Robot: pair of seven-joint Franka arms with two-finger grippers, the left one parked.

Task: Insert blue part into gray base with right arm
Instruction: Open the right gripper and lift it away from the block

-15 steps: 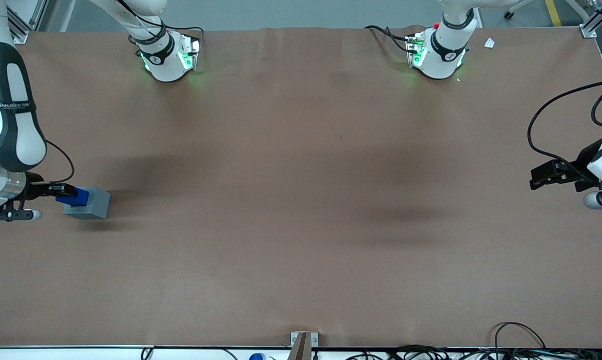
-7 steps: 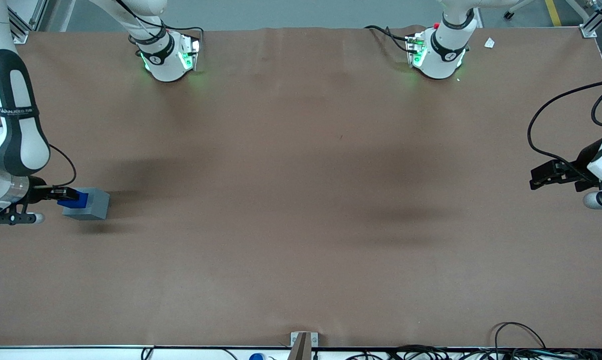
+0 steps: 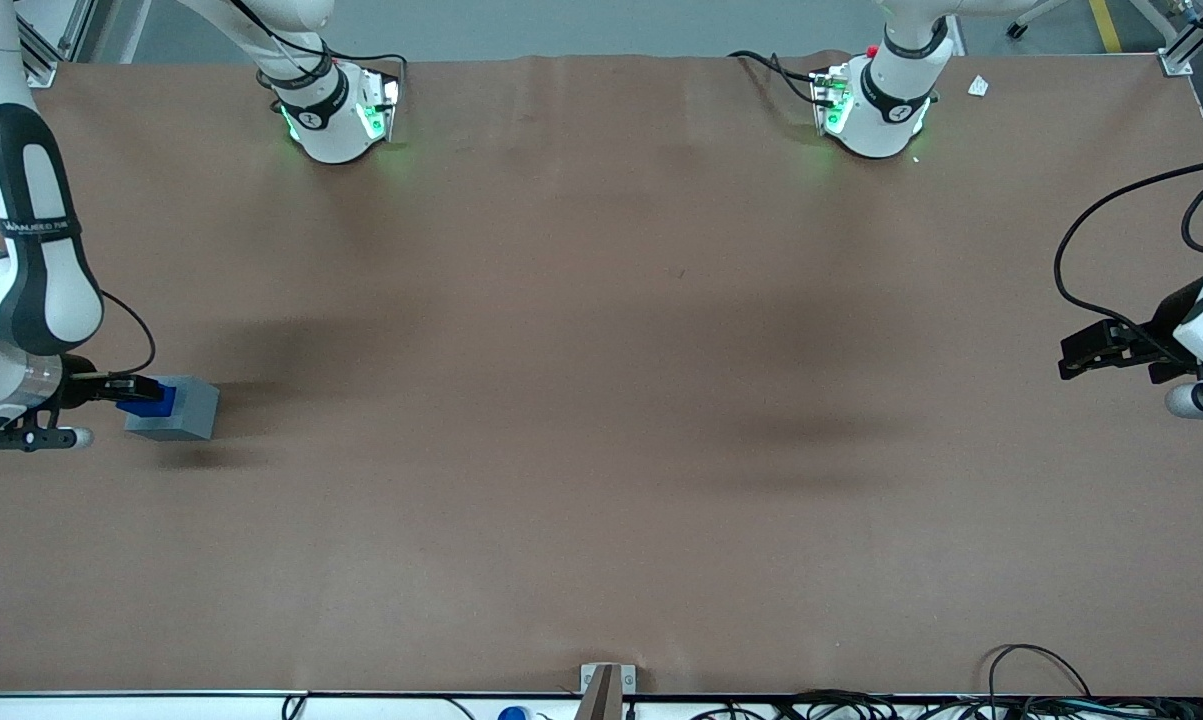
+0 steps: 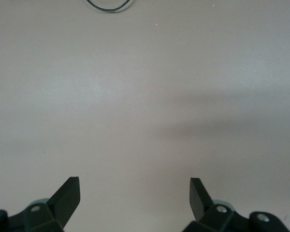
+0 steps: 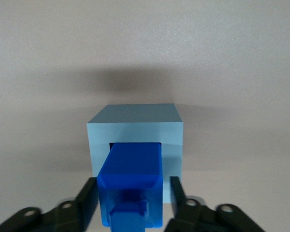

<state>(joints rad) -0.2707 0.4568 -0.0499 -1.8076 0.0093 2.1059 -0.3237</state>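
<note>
The gray base (image 3: 186, 410) stands on the brown table at the working arm's end. The blue part (image 3: 152, 399) sits with its lower end in the recess of the base, its stub end toward the gripper. In the right wrist view the blue part (image 5: 133, 166) goes into the square recess of the gray base (image 5: 135, 123). My right gripper (image 3: 133, 386) is right at the part. Its fingers straddle the part in the wrist view (image 5: 133, 181). They are slightly open, and a strip of gray shows between one fingertip (image 5: 175, 186) and the part.
The right arm's forearm (image 3: 31, 250) rises over the table's edge next to the base. Both arm bases (image 3: 336, 110) (image 3: 876, 100) stand at the table's edge farthest from the camera. The parked arm's gripper (image 3: 1101, 350) hangs at its end of the table.
The blue part has gone lower into the gray base and shows less above it. The gripper came down with it, and the forearm shifted slightly.
</note>
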